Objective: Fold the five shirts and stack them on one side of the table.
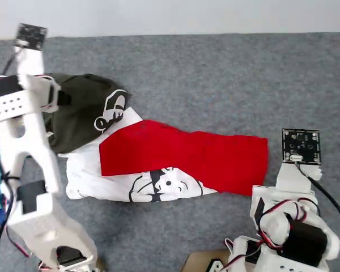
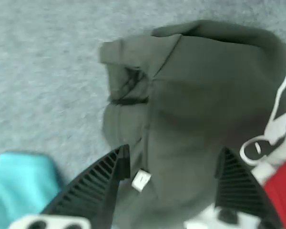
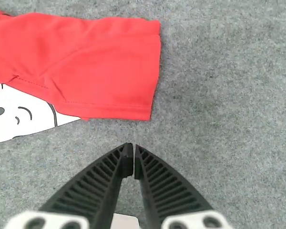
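Two pincers hang empty: the right pincer (image 3: 133, 149), tips pressed together, lower right over the fuzzy grey table (image 3: 229, 95) beside the smooth red shirt (image 1: 187, 153) atop a white cartoon-printed shirt (image 1: 102, 184); the left pincer (image 2: 174, 155), gaping wide, upper left above the crumpled dark green shirt (image 2: 205, 95) and its small white tag (image 2: 141, 180).

Even, bright light, probably from overhead, casts only faint shadows.
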Robot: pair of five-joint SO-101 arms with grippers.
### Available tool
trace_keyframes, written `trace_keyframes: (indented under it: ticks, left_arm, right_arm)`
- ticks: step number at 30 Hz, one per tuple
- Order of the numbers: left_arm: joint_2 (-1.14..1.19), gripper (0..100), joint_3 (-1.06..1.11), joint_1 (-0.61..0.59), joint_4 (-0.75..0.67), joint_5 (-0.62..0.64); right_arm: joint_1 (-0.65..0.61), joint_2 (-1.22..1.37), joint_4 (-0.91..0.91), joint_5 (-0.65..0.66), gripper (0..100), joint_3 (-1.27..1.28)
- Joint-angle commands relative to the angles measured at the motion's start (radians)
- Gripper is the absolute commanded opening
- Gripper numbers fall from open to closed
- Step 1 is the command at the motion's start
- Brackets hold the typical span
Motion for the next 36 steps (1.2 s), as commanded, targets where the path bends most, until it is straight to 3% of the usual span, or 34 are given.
trace_keyframes:
  ticks: [1, 10, 13, 17, 18, 26, 30, 36]
  left_arm:
    - [0.057, 29, -0.008, 0.025, -0.086, 0.009]
    - [0.288, 28, -0.008, 0.044, -0.192, 0.009]
    - [0.318, 19, -0.008, 0.044, -0.192, 0.006]
    - [0.318, 0, -0.025, 0.044, -0.184, 0.005]
    - [0.318, 0, -0.036, 0.041, -0.176, 0.005]
    - [0.318, 0, -0.346, -0.003, 0.092, 0.044]
    - [0.318, 0, -0.553, -0.1, 0.163, 0.167]
    - [0.321, 0, -0.788, -0.25, 0.252, 0.186]
  right_arm:
    - [0.005, -0.002, 0.025, 0.008, 1.6, -0.006]
    - [0.005, -0.002, 0.028, 0.009, 1.6, -0.008]
    - [0.005, -0.002, 0.028, 0.009, 1.6, -0.008]
    - [0.005, -0.001, 0.028, 0.009, 1.6, -0.008]
    - [0.005, -0.001, 0.028, 0.009, 1.6, -0.008]
    - [0.005, -0.001, 0.028, 0.009, 1.6, -0.006]
    - [0.005, -0.001, 0.028, 0.009, 1.6, -0.006]
    - [0.005, -0.001, 0.028, 0.009, 1.6, -0.006]
